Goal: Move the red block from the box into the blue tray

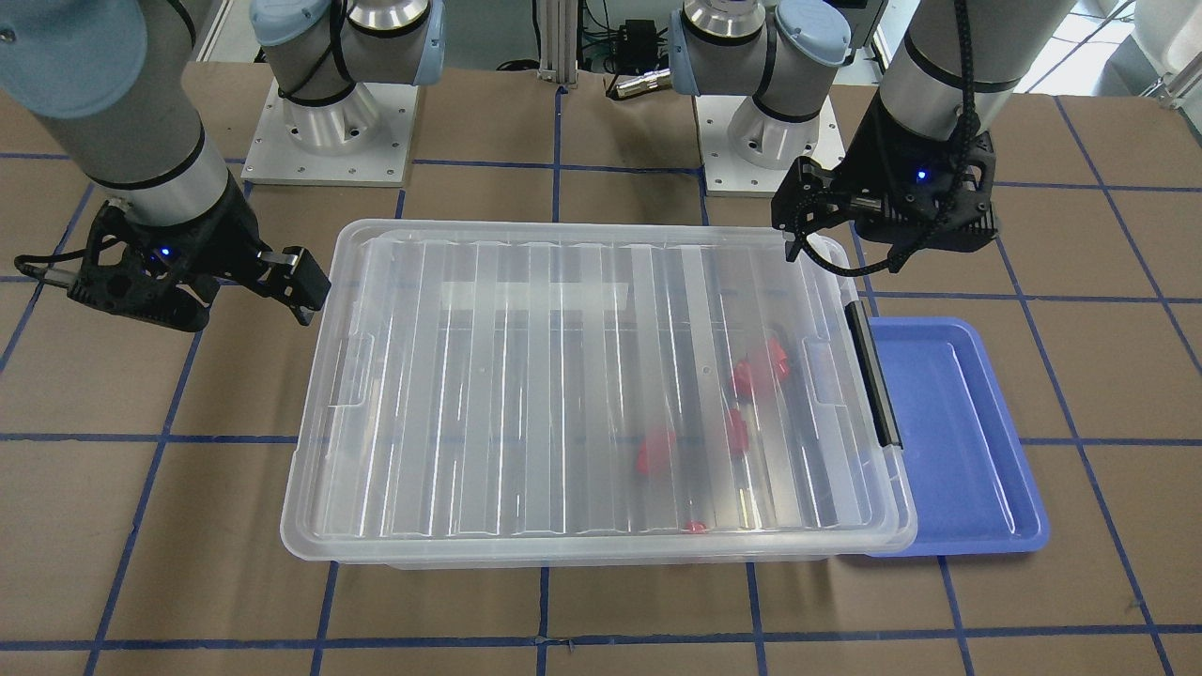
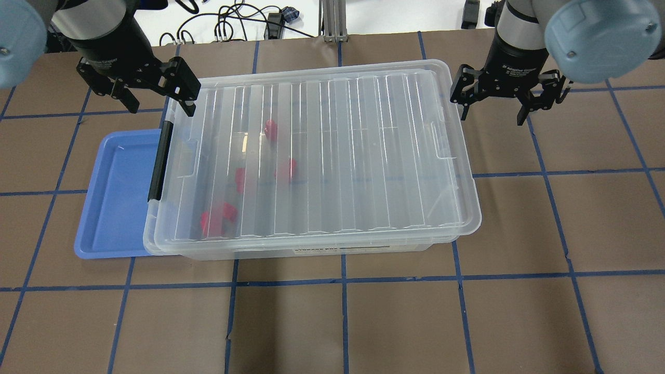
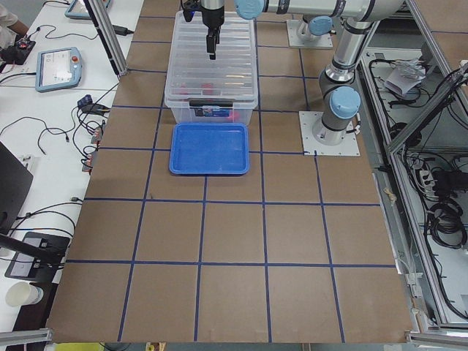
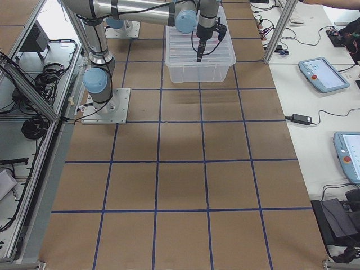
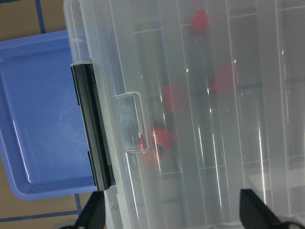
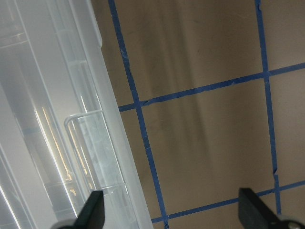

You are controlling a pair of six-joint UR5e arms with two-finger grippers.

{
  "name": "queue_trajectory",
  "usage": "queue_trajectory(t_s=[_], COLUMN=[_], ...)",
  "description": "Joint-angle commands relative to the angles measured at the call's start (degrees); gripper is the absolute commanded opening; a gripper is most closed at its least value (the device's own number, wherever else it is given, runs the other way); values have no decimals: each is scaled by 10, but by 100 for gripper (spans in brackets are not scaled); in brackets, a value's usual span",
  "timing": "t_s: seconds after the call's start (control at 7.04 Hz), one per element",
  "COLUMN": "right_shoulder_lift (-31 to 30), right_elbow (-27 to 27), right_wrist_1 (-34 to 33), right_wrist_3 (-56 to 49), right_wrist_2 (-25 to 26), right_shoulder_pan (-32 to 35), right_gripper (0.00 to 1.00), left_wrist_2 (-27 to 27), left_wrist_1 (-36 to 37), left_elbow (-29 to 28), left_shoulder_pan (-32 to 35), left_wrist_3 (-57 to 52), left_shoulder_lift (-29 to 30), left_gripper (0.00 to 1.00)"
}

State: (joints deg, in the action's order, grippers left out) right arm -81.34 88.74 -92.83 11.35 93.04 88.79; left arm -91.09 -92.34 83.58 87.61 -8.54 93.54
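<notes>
The clear box point(image 2: 337, 150) sits mid-table with its ribbed lid on and its black latch bar point(image 2: 159, 161) at the end next to the blue tray point(image 2: 114, 197). The tray is empty and partly tucked under the box rim. Several red blocks point(image 2: 218, 218) lie inside the box near the latch end, blurred through the lid point(image 1: 761, 371). My left gripper point(image 2: 156, 98) is open and empty above the box's far corner at the latch end; its wrist view looks down on the latch point(image 5: 93, 129). My right gripper point(image 2: 493, 109) is open and empty beside the box's other end.
A red block point(image 1: 695, 528) lies inside the box by its long wall. Brown table with a blue tape grid point(image 2: 343, 280) surrounds the box. The arm bases point(image 1: 329, 122) stand behind it. Cables and tablets lie beyond the table edges.
</notes>
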Motion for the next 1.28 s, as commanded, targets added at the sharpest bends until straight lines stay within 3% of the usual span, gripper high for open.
queue_trajectory(t_s=[0.0, 1.14], right_shoulder_lift=[14, 31], right_elbow=[-1, -1], right_wrist_1=[-2, -22], right_wrist_3=[2, -4], right_wrist_2=[-1, -4], right_shoulder_pan=[2, 3], right_gripper=[100, 100], left_wrist_2=[-5, -1], left_wrist_1=[-7, -28], left_elbow=[-16, -7], left_shoulder_pan=[-11, -10], left_wrist_3=[1, 2], left_shoulder_lift=[5, 9], left_gripper=[100, 100])
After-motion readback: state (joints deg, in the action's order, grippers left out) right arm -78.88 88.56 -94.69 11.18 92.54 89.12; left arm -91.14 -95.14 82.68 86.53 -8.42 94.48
